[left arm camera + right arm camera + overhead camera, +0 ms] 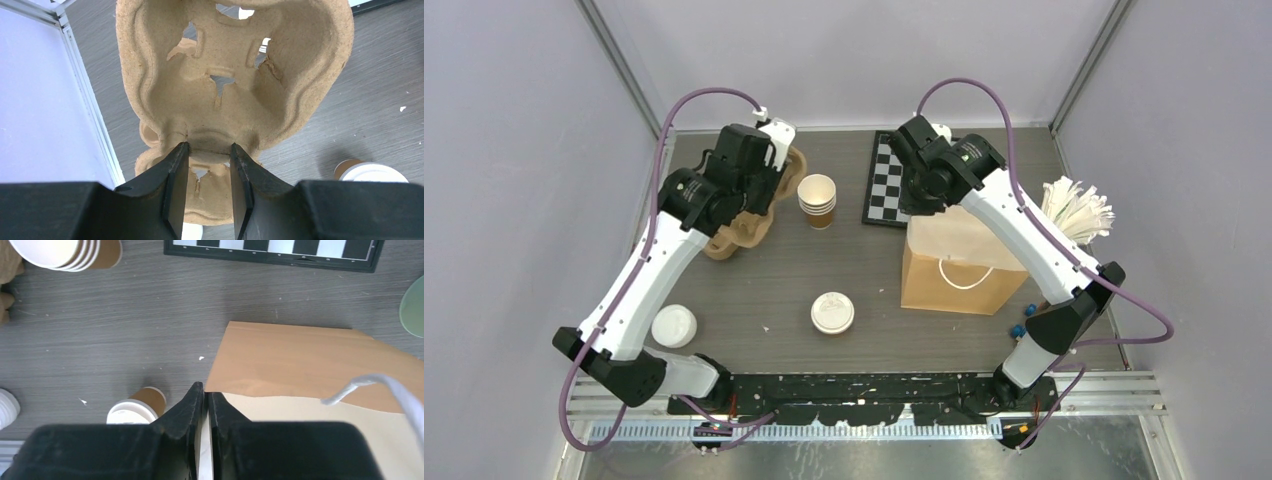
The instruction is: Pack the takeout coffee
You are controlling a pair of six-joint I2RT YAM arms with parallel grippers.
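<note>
Item: takeout coffee point(832, 312), a small tan paper cup with a round white plastic lid. It stands upright on the dark grey wood-grain counter point(864, 265), lower centre of the top view, touching nothing.

Left jaws: upper left, clamped on the rim of a tan moulded-pulp cup carrier point(225, 112). The coffee is well apart, toward lower right.

Right jaws: upper centre, pressed nearly together on the top edge of the upright brown paper bag point(959, 275). The coffee is apart, lower left of them, left of the bag.

Table point(764, 270) bears bag point(949, 275), takeout coffee point(832, 312), cups point(817, 200), checkerboard point(884, 185).
</note>
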